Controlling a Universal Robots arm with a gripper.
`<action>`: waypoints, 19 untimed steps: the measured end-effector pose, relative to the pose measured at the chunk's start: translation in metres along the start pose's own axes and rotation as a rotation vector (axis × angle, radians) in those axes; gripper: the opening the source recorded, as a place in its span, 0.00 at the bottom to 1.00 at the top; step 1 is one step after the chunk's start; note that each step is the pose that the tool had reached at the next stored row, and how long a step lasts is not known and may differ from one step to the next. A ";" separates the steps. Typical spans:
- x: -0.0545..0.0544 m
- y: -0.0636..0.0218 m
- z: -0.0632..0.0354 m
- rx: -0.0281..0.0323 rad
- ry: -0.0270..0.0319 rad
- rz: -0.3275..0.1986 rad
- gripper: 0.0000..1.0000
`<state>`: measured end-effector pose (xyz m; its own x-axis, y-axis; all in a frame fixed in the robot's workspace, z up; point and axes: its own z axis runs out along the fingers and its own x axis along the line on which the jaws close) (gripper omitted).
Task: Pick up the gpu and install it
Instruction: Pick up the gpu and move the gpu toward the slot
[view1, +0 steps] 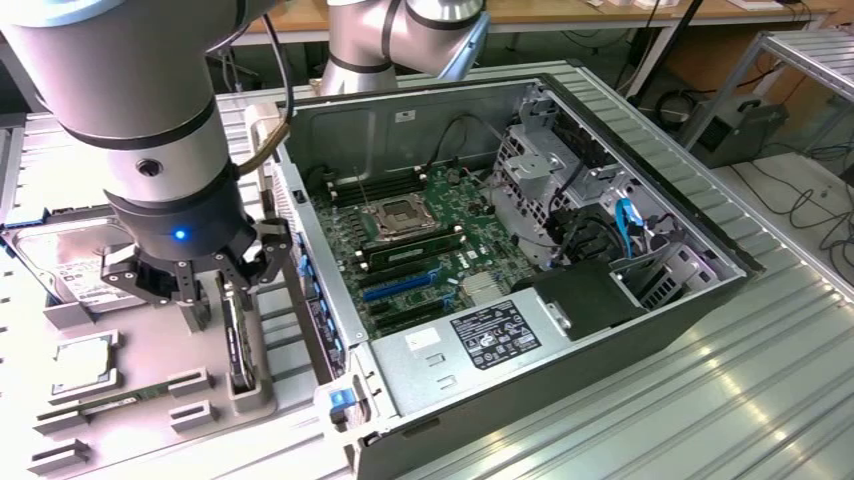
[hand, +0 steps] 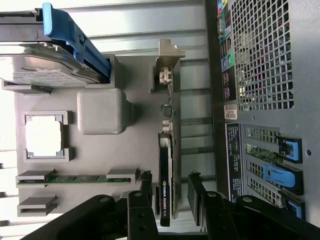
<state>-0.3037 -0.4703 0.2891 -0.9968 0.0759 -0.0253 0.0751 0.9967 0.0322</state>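
Gripper (view1: 224, 292) is hovering above the gpu (hand: 167, 175), 2 fingers (hand: 140, 210) spread and straddling its thin edge; card standing on edge, long axis running near-to-far, left of the case (view1: 534, 420).

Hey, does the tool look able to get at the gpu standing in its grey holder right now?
Probably yes. The tool hangs open right above the gpu, its jaws to either side of the upright card, with nothing between them. The grey holder leaves the card's top edge free.

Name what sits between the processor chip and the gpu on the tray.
A rounded grey block stands between the processor chip and the gpu, seen in the wrist view.
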 end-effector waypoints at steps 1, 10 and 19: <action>0.000 0.0000 0.0004 0.0000 0.0000 0.000 0.42; 0.000 0.0000 0.0045 0.0000 0.0000 0.000 0.42; 0.000 0.0000 0.0090 0.0001 -0.0001 0.000 0.42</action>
<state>-0.3037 -0.4700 0.2801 -0.9968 0.0759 -0.0254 0.0751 0.9967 0.0322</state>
